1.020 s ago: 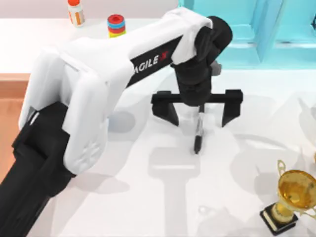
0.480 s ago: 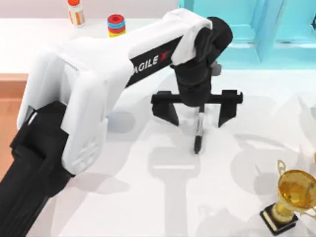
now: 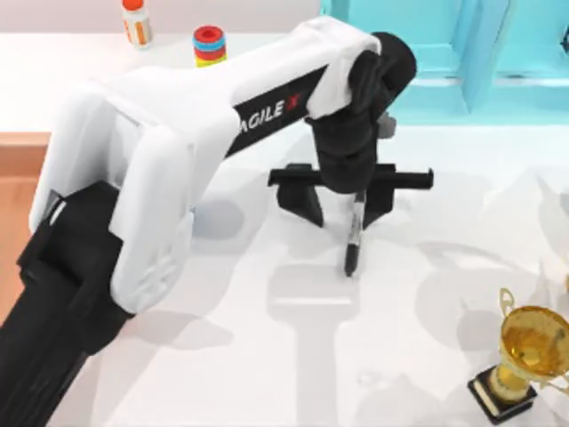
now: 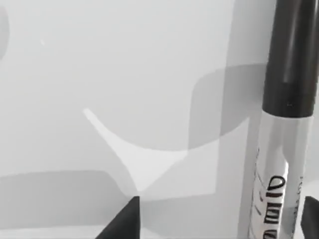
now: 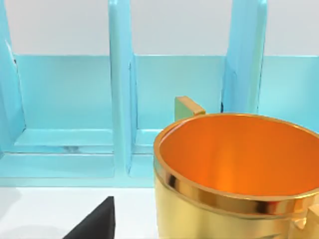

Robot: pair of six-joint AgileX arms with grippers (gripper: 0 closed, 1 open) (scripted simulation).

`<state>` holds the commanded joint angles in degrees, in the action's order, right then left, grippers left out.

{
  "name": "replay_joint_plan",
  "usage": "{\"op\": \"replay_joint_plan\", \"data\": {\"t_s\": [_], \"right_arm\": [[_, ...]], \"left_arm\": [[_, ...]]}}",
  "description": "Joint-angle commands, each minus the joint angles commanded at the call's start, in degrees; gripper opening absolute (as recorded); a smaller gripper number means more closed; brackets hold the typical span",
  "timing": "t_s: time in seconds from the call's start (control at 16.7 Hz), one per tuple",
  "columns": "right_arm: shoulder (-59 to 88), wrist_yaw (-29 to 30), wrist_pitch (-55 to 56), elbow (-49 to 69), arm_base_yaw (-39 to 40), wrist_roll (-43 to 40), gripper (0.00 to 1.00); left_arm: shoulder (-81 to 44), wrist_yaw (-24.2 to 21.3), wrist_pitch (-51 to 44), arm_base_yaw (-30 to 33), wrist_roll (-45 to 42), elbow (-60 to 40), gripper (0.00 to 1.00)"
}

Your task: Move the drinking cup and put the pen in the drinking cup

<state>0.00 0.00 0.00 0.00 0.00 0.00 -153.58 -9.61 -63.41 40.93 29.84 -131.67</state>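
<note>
From above we look down on the table [image 3: 267,356]; our left wrist view hugs its surface, sharing the pen [image 3: 353,238].

Pen [image 3: 354,233] top under left arm [image 3: 204,133]

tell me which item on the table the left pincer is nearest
The pen, lying between the open left pincer's fingers; the gold trophy and glue bottle stand far off.

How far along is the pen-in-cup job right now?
Early. The left end effector is down over the pen, fingers straddling it but not clamped; the pen lies flat on the table. The grasp, lift and drop into the drinking cup remain. The right end effector sits beside the gold trophy.
</note>
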Motion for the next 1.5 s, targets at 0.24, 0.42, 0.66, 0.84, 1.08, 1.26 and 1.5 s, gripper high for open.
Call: {"op": "replay_joint_plan", "data": {"t_s": [0.24,0.42,0.66,0.84,1.08,1.26,1.5], "right_arm": [[0.0,0.0,0.0,0.0,0.0,0.0,1.0],[0.0,0.0,0.0,0.0,0.0,0.0,1.0],[0.0,0.0,0.0,0.0,0.0,0.0,1.0],[0.0,0.0,0.0,0.0,0.0,0.0,1.0],[0.0,0.0,0.0,0.0,0.0,0.0,1.0],[0.0,0.0,0.0,0.0,0.0,0.0,1.0],[0.0,0.0,0.0,0.0,0.0,0.0,1.0]], "left_arm": [[0.0,0.0,0.0,0.0,0.0,0.0,0.0],[0.0,0.0,0.0,0.0,0.0,0.0,0.0],[4.5,2.7,-2.1,-0.8,-2.0,1.0,0.0],[8.0,2.9,-2.8,0.9,-0.4,4.7,0.0],[18.6,3.4,-3.7,3.4,2.2,12.6,0.0],[26.0,3.7,-4.5,5.3,4.4,18.4,0.0],[28.8,3.9,-5.3,7.2,6.2,21.2,0.0]]}}
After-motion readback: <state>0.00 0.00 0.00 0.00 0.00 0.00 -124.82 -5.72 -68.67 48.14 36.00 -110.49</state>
